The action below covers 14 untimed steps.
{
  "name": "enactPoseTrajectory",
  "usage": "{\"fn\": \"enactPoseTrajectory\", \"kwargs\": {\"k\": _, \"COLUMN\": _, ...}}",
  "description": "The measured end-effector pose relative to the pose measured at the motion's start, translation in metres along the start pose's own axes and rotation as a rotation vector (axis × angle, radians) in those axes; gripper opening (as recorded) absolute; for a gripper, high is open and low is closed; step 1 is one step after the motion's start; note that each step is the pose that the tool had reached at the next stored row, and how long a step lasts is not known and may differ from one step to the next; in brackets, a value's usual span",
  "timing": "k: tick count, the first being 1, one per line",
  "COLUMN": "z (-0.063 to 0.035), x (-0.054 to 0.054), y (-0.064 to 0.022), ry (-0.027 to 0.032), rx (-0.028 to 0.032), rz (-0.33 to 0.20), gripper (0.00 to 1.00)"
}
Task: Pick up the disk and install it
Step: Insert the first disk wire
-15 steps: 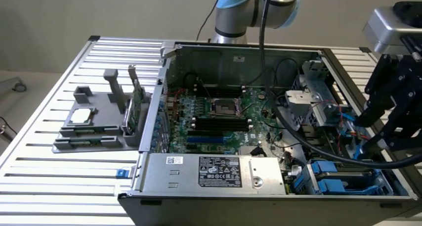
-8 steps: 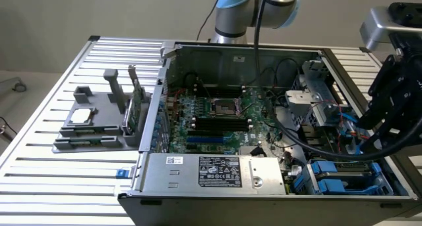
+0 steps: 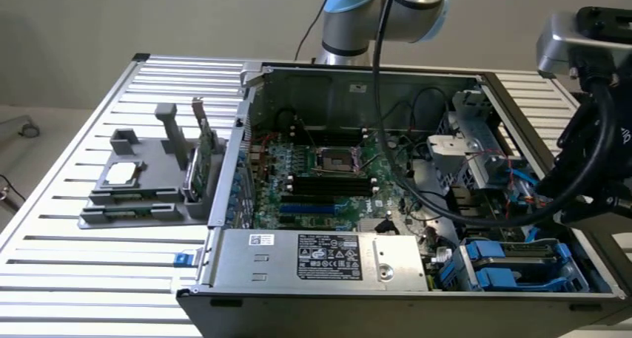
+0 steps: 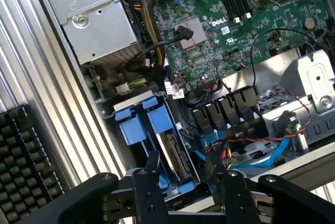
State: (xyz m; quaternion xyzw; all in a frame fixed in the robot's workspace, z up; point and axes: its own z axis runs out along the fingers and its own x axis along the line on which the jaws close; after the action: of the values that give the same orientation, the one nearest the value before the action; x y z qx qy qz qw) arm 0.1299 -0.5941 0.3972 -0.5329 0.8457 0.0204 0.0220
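Slatted desk (image 3: 69, 279) carries an open case (image 3: 395, 312). The claw (image 4: 188, 195) hangs released and empty; just under it the disk (image 4: 175, 156) sits in its bay, seemingly not yet lifted.

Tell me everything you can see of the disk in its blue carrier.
The disk stands on edge in the drive bay at a corner of the computer case, at the exterior view's lower right, beside the power supply. Its narrow grey metal side faces up; the label is hidden. A blue plastic carrier frames it. The gripper hangs open over it, a finger to each side; whether it touches cannot be told.
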Motion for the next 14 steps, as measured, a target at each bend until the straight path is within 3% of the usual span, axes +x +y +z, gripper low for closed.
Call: {"fn": "enactPoseTrajectory", "kwargs": {"k": 14, "z": 0.0119, "x": 0.001, "y": -0.0001, "ry": -0.0028, "rx": 0.015, "rz": 0.254, "gripper": 0.48}}
